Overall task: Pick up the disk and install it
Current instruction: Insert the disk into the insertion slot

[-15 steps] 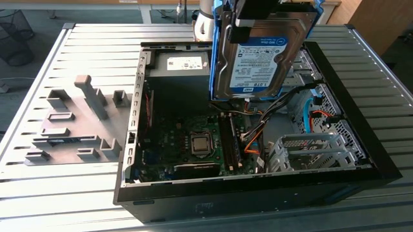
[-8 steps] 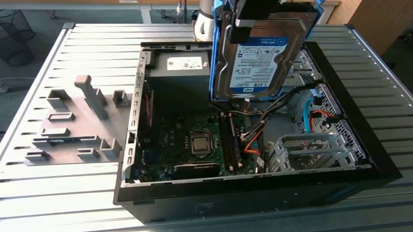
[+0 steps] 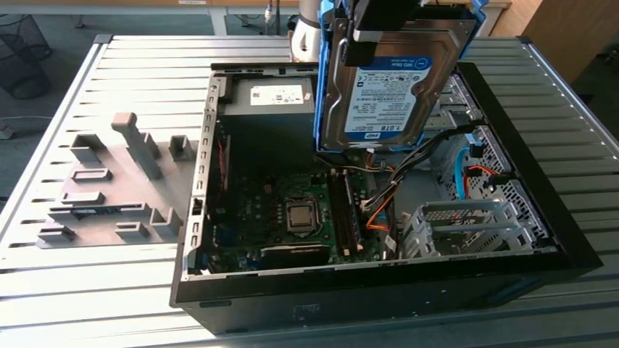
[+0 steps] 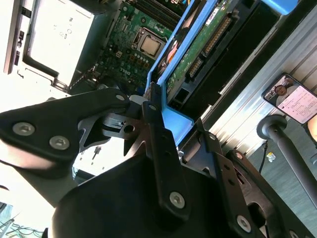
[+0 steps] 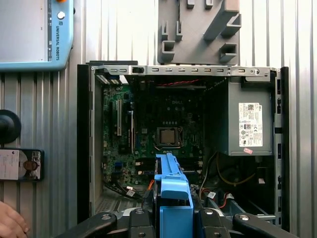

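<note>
Exterior view: the gripper (image 3: 396, 29) is clamped on the upper end of the disk (image 3: 387, 87) and holds it raised above the open computer case (image 3: 198, 181). The disk hangs nearly upright with its labelled face toward the camera. The blue carrier frame borders both long edges. The lower edge of the disk is in free air, apart from every component beneath it.

The case lies on its side on a slatted metal table (image 3: 97, 290).
- The power supply (image 3: 266, 109) occupies the far corner on the exterior view's left.
- The motherboard (image 3: 290, 210) covers the floor of the case.
- A silver drive cage (image 3: 464, 225) stands in the near corner on the exterior view's right.
- Orange and mixed cables (image 3: 382, 210) lie between the motherboard and the cage.
- A grey fixture (image 3: 106, 188) sits on the table just outside the case wall on the exterior view's left.

In the first wrist view, the blue frame of the disk (image 5: 173, 183) projects from between the black fingers (image 5: 141, 220) toward the motherboard (image 5: 148, 119), well inside the case walls (image 5: 84, 148). A teach pendant (image 5: 29, 34), a phone (image 5: 20, 163) and a person's hand (image 5: 10, 223) lie outside the case.

In the second wrist view, the fingers (image 4: 158, 148) press the frame from both sides. The green motherboard is exposed beside the frame.
</note>
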Robot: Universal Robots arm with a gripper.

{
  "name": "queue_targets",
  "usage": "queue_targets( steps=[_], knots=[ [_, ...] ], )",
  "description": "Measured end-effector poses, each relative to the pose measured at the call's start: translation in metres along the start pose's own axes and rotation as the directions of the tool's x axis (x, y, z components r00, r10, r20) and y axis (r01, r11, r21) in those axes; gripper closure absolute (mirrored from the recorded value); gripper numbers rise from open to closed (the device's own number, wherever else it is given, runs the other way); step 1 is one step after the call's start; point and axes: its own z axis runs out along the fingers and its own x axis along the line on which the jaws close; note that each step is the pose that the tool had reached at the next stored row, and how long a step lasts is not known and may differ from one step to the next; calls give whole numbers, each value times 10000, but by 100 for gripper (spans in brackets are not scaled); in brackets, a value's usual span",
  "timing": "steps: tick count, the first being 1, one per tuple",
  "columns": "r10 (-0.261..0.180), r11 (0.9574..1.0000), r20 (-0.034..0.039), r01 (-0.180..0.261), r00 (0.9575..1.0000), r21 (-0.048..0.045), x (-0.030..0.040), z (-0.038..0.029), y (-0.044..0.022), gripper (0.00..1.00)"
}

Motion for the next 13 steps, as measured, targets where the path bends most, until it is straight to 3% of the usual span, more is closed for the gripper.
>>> queue_targets(
  steps=[5, 13],
  knots=[
    [0, 10000, 0, 0, 10000, 0, 6, 0, 0, 64],
    [0, 10000, 2, 0, 10000, 1, 160, 5, -16, 64]
  ],
)
